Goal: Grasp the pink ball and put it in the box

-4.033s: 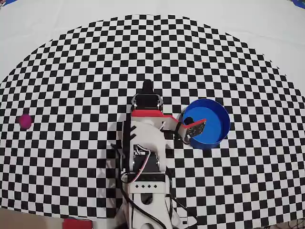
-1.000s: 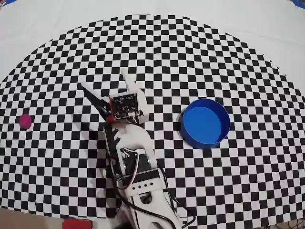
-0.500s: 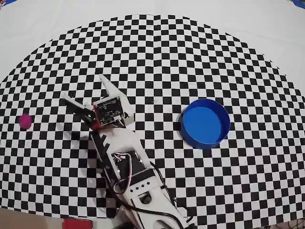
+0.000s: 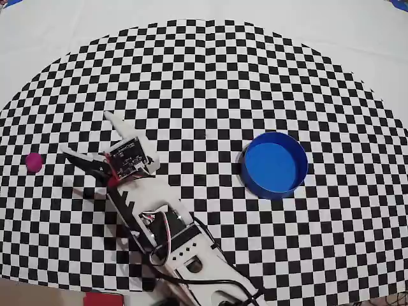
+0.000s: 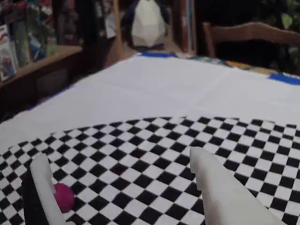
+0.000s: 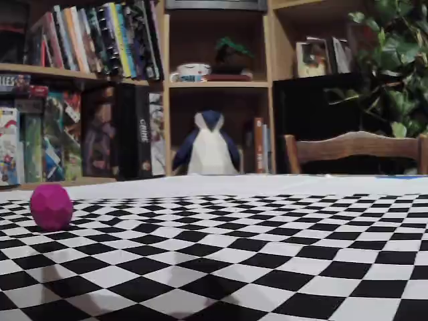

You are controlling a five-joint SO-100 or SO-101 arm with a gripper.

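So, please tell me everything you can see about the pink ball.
The pink ball is a small magenta sphere with a matte, slightly faceted surface in the fixed view. It rests alone on the checkered mat near its left edge in the overhead view, touching nothing else. The open gripper points toward it but is apart from it.

magenta-pink ball (image 4: 33, 162) — bright blue box (image 4: 275, 164) — on a black-and-white checkered mat (image 4: 223, 76); white cloth (image 4: 319, 25) beyond.

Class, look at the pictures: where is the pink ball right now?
In the overhead view the pink ball lies on the checkered mat near its left edge, left of the open gripper and far from the blue box.
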